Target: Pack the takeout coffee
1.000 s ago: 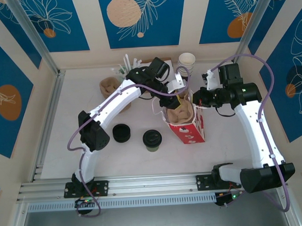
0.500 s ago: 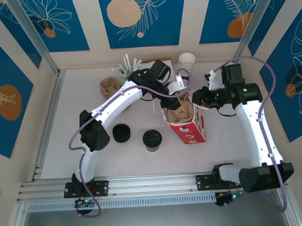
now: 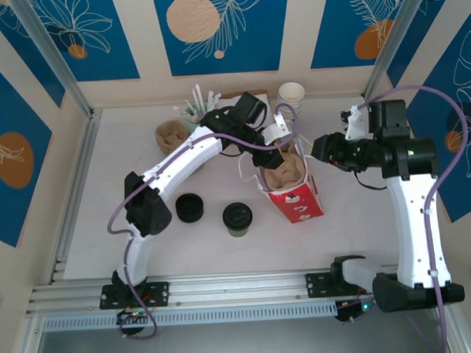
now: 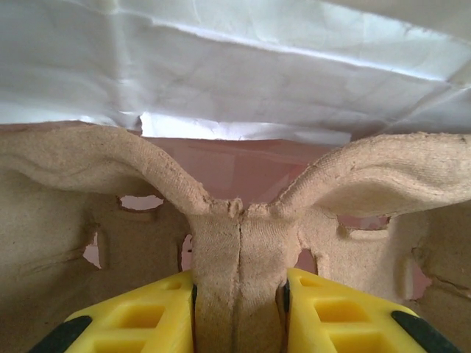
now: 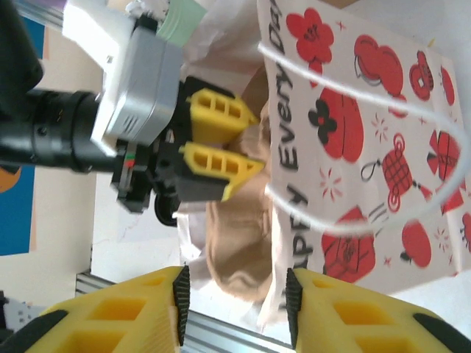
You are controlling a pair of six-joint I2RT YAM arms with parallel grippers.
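While your left gripper (image 4: pixel 239 296) was clamped on the centre ridge of the moulded pulp cup carrier (image 4: pixel 239 243), which stood in the mouth of the red paper bag (image 3: pixel 300 204), the step in hand looked to be seating that carrier flat on the bag's floor. You would have done best to lower it straight, without twisting, so that its corners did not catch the bag's walls, and to let go only once it sat level. Your right gripper (image 5: pixel 235 294), at about 1 o'clock of the bag in the overhead view, had its fingers apart with nothing between them. Bracing the bag's rim with it would likely have stopped the bag tipping. The takeout coffee (image 3: pixel 237 217) stood upright on the table (image 3: pixel 105 220) at 9 o'clock of the bag, near it but not touching, with a stack of black lids (image 3: pixel 190 207) at its own 9 o'clock. It was a short cup, with a dull olive-green body under a round black lid, much lower than the bag
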